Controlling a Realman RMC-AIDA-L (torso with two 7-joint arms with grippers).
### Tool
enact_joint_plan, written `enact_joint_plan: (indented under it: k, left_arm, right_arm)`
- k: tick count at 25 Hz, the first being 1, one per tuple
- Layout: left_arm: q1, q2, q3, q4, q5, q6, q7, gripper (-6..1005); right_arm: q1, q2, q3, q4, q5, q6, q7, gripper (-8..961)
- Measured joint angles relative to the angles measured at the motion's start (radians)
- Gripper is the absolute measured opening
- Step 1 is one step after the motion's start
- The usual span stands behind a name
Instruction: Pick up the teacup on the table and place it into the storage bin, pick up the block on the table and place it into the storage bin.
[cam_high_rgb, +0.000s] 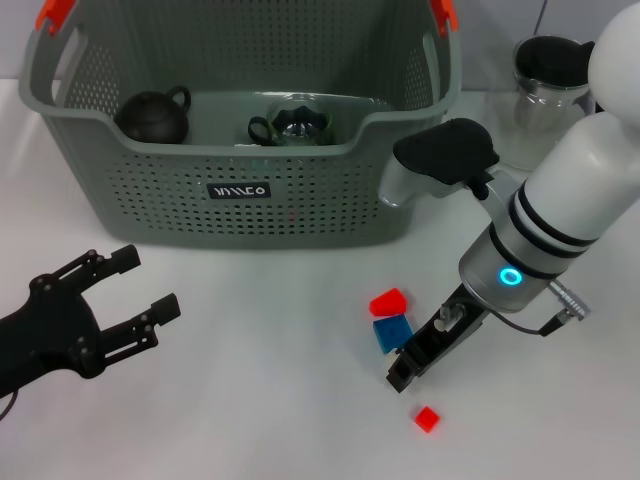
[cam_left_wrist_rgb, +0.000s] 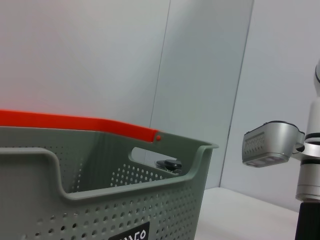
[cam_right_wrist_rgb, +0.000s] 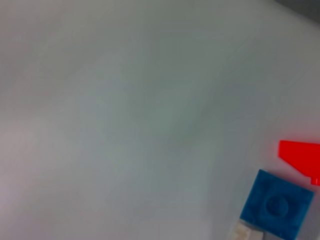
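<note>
The storage bin (cam_high_rgb: 240, 130) sits at the back of the desk (cam_high_rgb: 250, 400), a teacup (cam_high_rgb: 292, 125) already inside. The right gripper (cam_high_rgb: 420, 355) hangs low just beside the blue block (cam_high_rgb: 392, 331); whether its fingers are apart I cannot tell. The left gripper (cam_high_rgb: 140, 290) idles near-left, fingers apart.

I see the storage bin (cam_high_rgb: 300, 190) as matt grey perforated plastic, with glossy orange handle clips (cam_high_rgb: 55, 14). My bench (cam_high_rgb: 270, 400) looks smooth, matt white. The blue block (cam_high_rgb: 392, 331) reads as smooth plastic. The teapot (cam_high_rgb: 153, 115) inside looks dull dark ceramic; the jar (cam_high_rgb: 548, 95) behind is clear glass.
</note>
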Motion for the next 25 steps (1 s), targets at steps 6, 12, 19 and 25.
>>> enact_joint_plan:
  k: [6,12,19,25]
  left_arm:
    - [0.000,0.000,0.000,0.000,0.001,-0.002,0.000,824]
    - [0.000,0.000,0.000,0.000,0.000,-0.002,0.000,824]
    - [0.000,0.000,0.000,0.000,-0.003,-0.002,0.000,824]
    - [0.000,0.000,0.000,0.000,-0.004,-0.002,0.000,824]
  right_arm:
    - [0.002,0.001,0.000,0.005,0.010,0.009,-0.005,230]
    - [0.003,0.001,-0.014,0.006,0.007,0.015,0.000,204]
    - [0.006,-0.003,-0.034,0.005,0.005,0.020,0.000,174]
    - [-0.001,-0.009,-0.023,-0.021,0.008,-0.002,0.001,133]
